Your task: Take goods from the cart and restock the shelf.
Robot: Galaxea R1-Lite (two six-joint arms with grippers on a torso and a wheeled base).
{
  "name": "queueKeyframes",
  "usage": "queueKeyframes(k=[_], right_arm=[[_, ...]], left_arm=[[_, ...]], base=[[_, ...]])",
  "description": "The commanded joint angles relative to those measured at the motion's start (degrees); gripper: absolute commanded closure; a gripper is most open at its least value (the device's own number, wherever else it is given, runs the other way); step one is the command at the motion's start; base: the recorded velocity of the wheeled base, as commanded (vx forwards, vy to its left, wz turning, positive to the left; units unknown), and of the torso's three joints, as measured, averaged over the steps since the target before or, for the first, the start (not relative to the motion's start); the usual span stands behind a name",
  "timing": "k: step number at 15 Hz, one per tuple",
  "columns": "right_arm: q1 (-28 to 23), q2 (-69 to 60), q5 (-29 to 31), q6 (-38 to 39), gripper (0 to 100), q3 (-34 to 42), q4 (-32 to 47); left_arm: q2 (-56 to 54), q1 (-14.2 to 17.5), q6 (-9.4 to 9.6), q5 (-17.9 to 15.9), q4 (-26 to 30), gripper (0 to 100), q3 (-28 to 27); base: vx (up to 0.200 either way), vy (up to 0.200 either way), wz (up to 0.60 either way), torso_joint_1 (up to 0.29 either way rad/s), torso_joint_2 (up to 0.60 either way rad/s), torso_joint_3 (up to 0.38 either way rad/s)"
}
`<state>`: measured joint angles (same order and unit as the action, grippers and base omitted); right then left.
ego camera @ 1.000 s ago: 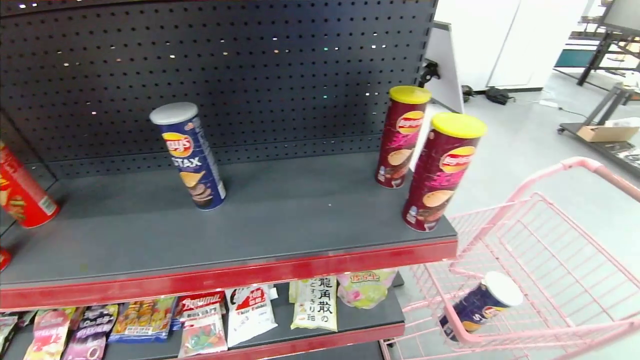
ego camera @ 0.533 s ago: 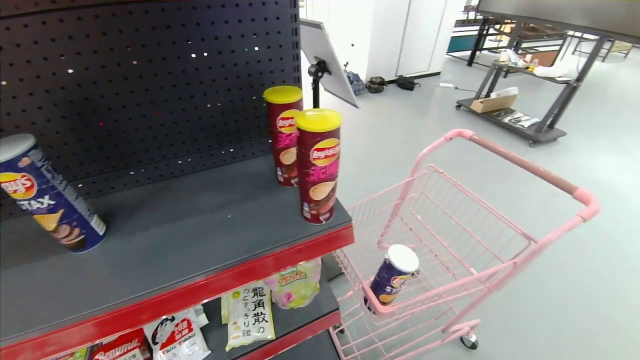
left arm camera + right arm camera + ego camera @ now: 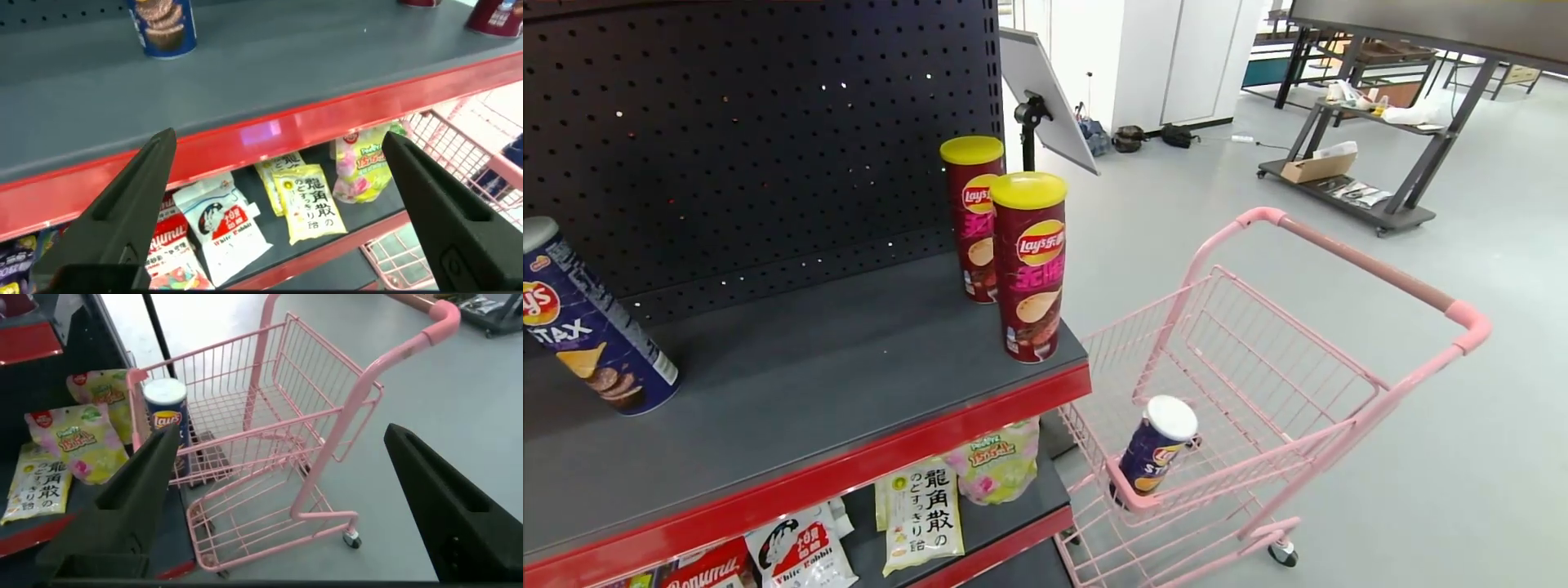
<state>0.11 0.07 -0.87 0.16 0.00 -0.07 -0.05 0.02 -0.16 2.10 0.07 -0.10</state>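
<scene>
left gripper (image 3: 278, 137) and right gripper (image 3: 279, 431) both agape and empty; blue can (image 3: 1158, 445) in pink cart (image 3: 1364, 265)

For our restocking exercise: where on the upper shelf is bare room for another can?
The shelf is bare between the blue can and the front maroon can. Its right end is crowded: the back maroon can stands behind.

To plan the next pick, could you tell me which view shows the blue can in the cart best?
Head view: the blue can leans in the pink cart, lid and label plain. The right wrist view shows it behind wires, partly behind a finger; the left wrist view, perhaps a blue sliver.
</scene>
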Motion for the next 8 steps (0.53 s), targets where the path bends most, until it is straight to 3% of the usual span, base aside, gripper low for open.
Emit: queueKeyframes(k=[1, 8], right_arm=[[0.07, 0.01, -0.01, 0.02, 0, 0.00, -0.01], [0.07, 0.01, 0.07, 0.11, 0, 0.00, -0.01]], left_arm=[[0.05, 0.06, -0.02, 0.01, 0.01, 0, 0.01], [0.05, 0.06, -0.02, 0.01, 0.01, 0, 0.01]], base=[[0.000, 0.000, 0.00, -0.124, 0.35, 0.193], [0.000, 0.000, 0.00, -0.140, 0.37, 0.228]])
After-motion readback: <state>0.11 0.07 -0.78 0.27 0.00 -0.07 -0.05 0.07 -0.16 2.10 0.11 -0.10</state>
